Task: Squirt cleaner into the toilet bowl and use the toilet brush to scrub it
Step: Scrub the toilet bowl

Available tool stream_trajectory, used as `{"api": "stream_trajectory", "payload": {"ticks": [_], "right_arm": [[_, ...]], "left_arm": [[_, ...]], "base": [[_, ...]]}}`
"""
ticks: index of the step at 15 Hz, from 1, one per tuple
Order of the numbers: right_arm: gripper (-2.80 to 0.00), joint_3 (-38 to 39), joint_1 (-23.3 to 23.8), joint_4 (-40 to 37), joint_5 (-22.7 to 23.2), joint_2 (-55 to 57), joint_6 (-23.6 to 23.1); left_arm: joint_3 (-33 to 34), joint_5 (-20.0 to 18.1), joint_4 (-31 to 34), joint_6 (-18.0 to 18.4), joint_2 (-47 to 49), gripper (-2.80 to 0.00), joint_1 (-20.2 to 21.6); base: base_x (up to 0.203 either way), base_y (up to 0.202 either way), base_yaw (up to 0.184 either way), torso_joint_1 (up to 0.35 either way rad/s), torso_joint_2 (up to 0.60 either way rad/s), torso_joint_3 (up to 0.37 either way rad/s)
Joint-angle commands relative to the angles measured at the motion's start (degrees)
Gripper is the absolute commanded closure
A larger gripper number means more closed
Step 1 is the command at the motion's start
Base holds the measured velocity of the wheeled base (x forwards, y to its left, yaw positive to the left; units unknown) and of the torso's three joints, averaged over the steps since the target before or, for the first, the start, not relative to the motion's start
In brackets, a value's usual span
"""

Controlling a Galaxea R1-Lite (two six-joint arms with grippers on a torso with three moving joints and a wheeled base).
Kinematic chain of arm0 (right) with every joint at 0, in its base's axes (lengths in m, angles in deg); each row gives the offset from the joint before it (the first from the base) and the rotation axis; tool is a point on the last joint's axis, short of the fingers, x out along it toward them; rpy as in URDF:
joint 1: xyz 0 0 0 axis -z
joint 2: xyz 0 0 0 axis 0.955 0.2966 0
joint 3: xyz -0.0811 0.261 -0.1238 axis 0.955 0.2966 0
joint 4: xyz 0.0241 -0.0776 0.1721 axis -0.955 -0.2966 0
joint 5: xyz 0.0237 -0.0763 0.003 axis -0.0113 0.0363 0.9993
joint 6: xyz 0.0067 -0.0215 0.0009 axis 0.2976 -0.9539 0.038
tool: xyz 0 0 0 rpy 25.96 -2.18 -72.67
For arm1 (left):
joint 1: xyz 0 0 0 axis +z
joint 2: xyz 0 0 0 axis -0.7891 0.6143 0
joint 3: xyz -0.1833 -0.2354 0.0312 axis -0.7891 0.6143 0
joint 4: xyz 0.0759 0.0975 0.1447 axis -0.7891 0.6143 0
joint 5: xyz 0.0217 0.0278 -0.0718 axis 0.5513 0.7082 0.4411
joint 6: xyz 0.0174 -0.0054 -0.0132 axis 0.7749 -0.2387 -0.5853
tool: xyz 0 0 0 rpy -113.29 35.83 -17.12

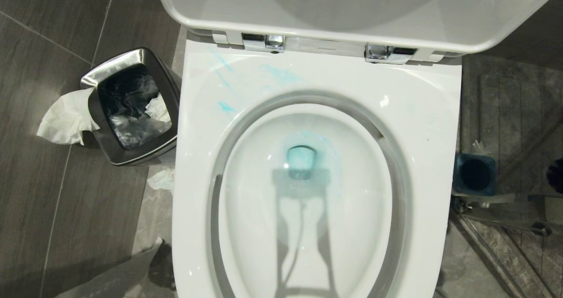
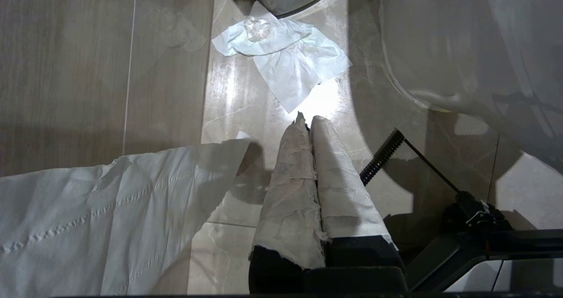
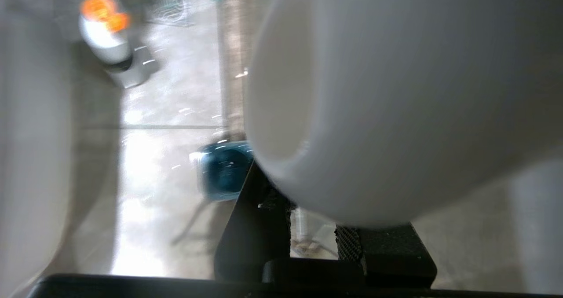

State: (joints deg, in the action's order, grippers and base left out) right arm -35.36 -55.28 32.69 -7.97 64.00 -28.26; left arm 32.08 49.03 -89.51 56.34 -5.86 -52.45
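The right gripper (image 3: 314,221) is clamped on the toilet brush (image 3: 396,91) handle beside the toilet bowl (image 1: 422,113); it looks ready to scrub the cleaner (image 1: 301,157) pooled inside. The left gripper (image 2: 308,124) hangs pressed together, empty, beside the bowl.

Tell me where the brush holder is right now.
In the head view the blue-grey brush holder stands on the floor just right of the toilet bowl, empty, opposite the steel waste bin on the bowl's left.

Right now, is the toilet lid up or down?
Up. The lid leans back behind the chrome hinges, so the toilet bowl is open, with teal water showing.
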Motion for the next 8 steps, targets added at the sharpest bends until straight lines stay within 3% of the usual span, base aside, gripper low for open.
{"api": "stream_trajectory", "payload": {"ticks": [1, 3, 8], "right_arm": [[0.00, -1.2, -1.5, -4.5, -1.1, -0.7, -0.1], [0.00, -3.1, -2.4, -6.8, -0.7, -0.6, 0.0], [0.00, -8.0, -2.8, -6.2, 11.8, 4.4, 1.2]], "left_arm": [[0.1, 0.0, 0.0, 0.0, 0.0, 0.00, 0.0], [0.1, 0.0, 0.0, 0.0, 0.0, 0.00, 0.0], [0.1, 0.0, 0.0, 0.0, 0.0, 0.00, 0.0]], "base": [[0.000, 0.000, 0.000, 0.000, 0.00, 0.000], [0.000, 0.000, 0.000, 0.000, 0.00, 0.000], [0.000, 0.000, 0.000, 0.000, 0.00, 0.000]]}}
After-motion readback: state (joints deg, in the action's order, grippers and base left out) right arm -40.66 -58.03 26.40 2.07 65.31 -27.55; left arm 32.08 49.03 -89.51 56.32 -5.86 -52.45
